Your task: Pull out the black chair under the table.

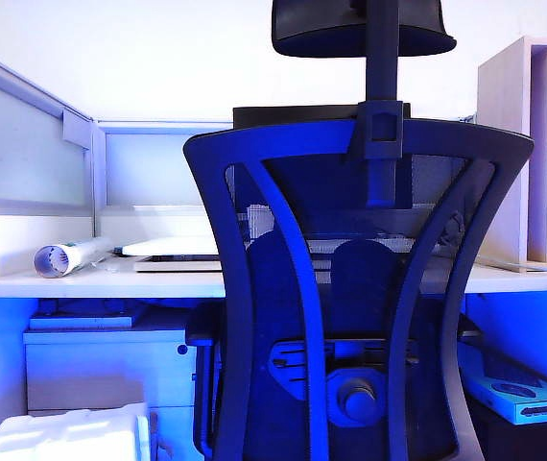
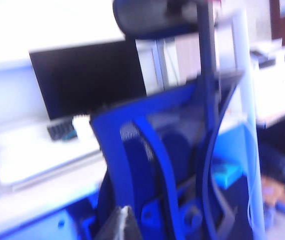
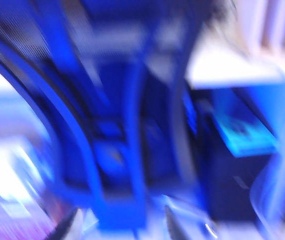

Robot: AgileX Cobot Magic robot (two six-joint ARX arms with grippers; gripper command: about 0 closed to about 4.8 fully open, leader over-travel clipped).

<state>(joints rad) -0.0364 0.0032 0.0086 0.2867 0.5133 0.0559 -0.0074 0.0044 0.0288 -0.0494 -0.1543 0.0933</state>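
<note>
Currently, the left gripper (image 2: 121, 223) is being shown only as one dark fingertip at the frame edge, so its jaw state cannot be told. Beyond it, the large black mesh-backed office chair (image 2: 182, 150) is being kept tucked against the long pale white desk (image 1: 91, 284). The right gripper (image 3: 122, 225) is being seen blurred, jaws apart and grasping nothing, with the chair's ribs just ahead.

- The whole view is heavily blurred.
- The black chair (image 3: 127, 125) fills most of it, its curved frame ribs and mesh back close to the camera.
- The right gripper (image 3: 120, 227) sits at the edge, two fingertips (image 3: 67, 225) apart with a gap between them, holding nothing.
- A blue box (image 3: 242, 132) lies beside the chair, under the pale table (image 3: 232, 70).
</note>
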